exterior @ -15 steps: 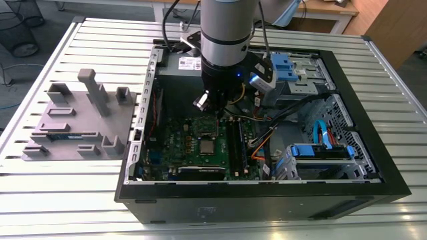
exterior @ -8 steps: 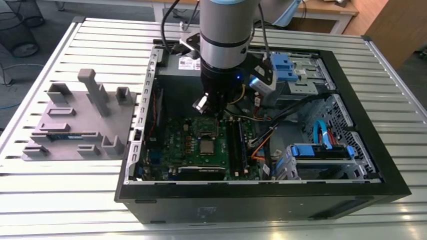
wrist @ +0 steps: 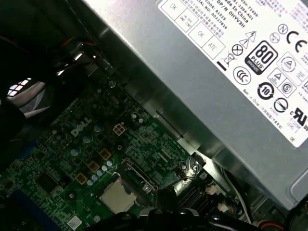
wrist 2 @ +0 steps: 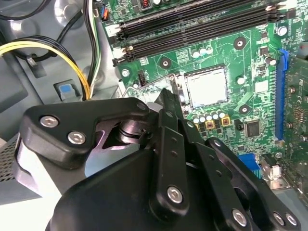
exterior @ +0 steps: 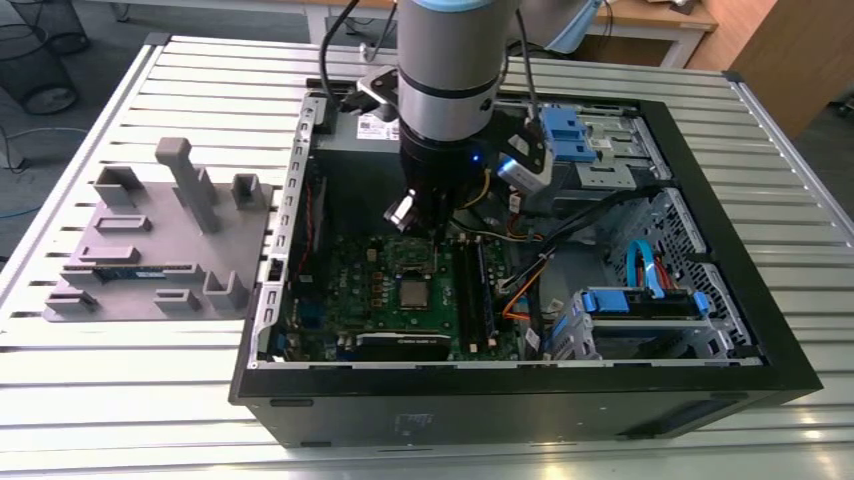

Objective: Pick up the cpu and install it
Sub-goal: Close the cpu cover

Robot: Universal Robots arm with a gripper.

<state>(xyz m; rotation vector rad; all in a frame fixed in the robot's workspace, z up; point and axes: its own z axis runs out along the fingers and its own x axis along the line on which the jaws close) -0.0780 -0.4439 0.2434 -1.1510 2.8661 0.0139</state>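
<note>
The cpu (exterior: pixel 416 292), a small square chip with a silver top, lies flat in its socket on the green motherboard (exterior: pixel 360 300) inside the open computer case. Both wrist views show the cpu (wrist 2: pixel 207 86) (wrist: pixel 117 197) uncovered. The silver socket frame (wrist 2: pixel 144 91) (wrist: pixel 187 171) stands tilted up beside it. My gripper (exterior: pixel 420 225) hangs just above the board at the socket's edge. Its black fingers (wrist 2: pixel 169 108) are together in a narrow tip by the raised frame, and nothing is held between them.
A grey tray (exterior: pixel 147 250) holding a green memory stick (exterior: pixel 134 270) sits at the exterior view's left on the slatted table. The grey power supply (wrist: pixel 231 86), black memory slots (wrist 2: pixel 192 24), yellow and black cables (wrist 2: pixel 57 48) and blue drive bays (exterior: pixel 641 300) crowd around the socket.
</note>
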